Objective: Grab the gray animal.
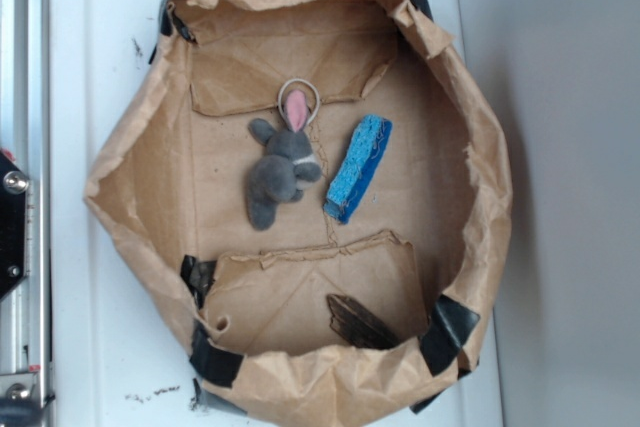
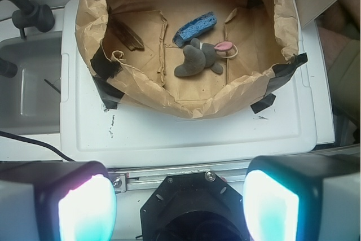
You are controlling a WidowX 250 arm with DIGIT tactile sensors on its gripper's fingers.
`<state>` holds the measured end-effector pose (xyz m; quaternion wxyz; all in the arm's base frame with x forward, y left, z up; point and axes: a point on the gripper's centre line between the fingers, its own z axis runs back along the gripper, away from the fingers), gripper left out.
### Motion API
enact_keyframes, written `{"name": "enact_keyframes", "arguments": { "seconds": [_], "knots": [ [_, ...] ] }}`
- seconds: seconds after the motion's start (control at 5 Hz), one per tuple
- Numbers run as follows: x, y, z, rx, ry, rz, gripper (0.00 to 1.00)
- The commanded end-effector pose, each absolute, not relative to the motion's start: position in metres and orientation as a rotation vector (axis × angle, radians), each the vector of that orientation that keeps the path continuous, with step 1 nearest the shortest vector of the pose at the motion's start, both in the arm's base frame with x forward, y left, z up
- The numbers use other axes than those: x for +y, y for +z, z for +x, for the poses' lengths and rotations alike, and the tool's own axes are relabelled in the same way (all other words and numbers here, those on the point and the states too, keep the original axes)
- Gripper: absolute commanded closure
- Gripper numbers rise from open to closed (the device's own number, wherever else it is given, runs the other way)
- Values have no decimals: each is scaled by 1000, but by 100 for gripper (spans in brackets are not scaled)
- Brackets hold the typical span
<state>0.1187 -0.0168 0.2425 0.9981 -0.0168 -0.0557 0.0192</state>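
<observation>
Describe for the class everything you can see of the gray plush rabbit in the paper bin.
The gray plush rabbit is small, dark gray and fuzzy, with one pink inner ear, stubby limbs and a pale band at its neck. It lies flat on the brown paper floor of the paper bin. Its pink ear rests over a thin ring. A blue sponge lies just beside it; contact is unclear. Nothing grips it.
</observation>
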Motion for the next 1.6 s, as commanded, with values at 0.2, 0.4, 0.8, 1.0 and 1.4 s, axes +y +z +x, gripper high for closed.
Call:
{"name": "enact_keyframes", "arguments": {
  "seconds": [0.2,0.4,0.8,1.0,1.4],
  "knots": [
    [-30,240,169,-108,57,-87,0],
    [-28,229,218,-90,69,-92,0],
    [15,186,255,-124,51,-41,0],
    [15,186,255,-124,51,-41,0],
    [15,186,255,-124,51,-41,0]
  ]
}}
